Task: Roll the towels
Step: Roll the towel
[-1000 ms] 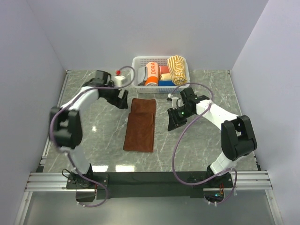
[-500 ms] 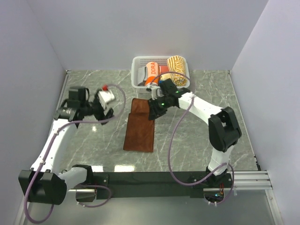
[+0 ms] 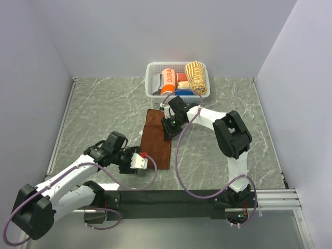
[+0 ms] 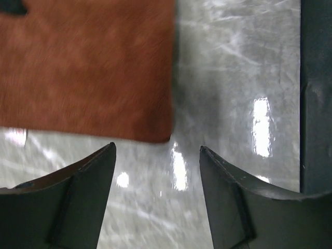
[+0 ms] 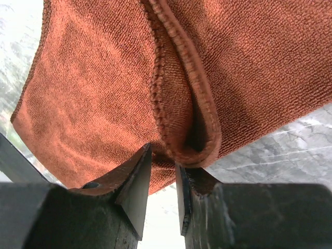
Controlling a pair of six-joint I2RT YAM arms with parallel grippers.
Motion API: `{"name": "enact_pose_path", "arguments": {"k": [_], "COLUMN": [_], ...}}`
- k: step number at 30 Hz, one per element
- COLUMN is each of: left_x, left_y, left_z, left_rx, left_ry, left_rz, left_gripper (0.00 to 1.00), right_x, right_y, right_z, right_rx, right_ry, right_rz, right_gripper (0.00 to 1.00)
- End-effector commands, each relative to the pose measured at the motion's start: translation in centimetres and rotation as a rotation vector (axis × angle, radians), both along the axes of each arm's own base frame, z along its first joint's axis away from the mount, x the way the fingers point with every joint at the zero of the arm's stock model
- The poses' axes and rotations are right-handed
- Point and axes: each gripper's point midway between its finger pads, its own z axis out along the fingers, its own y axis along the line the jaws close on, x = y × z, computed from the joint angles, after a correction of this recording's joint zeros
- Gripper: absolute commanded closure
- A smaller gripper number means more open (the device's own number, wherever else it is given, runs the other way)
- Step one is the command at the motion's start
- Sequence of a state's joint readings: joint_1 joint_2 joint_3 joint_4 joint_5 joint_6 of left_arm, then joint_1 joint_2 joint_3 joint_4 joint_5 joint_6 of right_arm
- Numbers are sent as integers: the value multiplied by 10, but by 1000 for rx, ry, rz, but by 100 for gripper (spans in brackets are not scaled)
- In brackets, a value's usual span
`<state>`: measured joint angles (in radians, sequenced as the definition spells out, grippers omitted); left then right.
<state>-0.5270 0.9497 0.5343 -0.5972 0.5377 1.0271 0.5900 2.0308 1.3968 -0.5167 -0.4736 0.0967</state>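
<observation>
One rust-brown towel (image 3: 155, 141) lies flat mid-bench — right pincer (image 5: 162, 179) sits part open at its folded far edge, left pincer (image 4: 157, 179) gapes wide over bare marble bench (image 3: 98, 111) beside its near corner.

A: Item one, the rust-brown towel (image 5: 104, 78)?
B: Terry cloth, matt, looped pile, with a ribbed stitched hem.

A: The table (image 3: 104, 104) under it?
B: Grey marble-look top, smooth and glossy, throwing light glare just beside the towel's near corner.

A: The basket (image 3: 178, 79) beyond the towel?
B: White plastic lattice; a cream-yellow towel (image 3: 196, 77) of soft cloth lies inside.

A: Left gripper (image 4: 155, 176) fingers (image 4: 83, 197)?
B: Dark, matt, smooth plastic-looking.
</observation>
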Motion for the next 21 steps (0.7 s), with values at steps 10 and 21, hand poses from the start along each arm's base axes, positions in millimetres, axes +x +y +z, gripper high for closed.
{"name": "enact_pose_path", "arguments": {"k": [10, 21], "left_x": [12, -14], "left_y": [-28, -29], "left_z": [-36, -35], "left_rx": [53, 102], "left_ry": [-129, 29], "left_rz": [-85, -143], "left_gripper": [50, 99], "right_x": [7, -9], "right_y": [-8, -12], "right_z": [0, 18], "right_rx": [-43, -7], "right_ry": [-49, -59], "right_rz": [-5, 64], "right_gripper": [68, 69]}}
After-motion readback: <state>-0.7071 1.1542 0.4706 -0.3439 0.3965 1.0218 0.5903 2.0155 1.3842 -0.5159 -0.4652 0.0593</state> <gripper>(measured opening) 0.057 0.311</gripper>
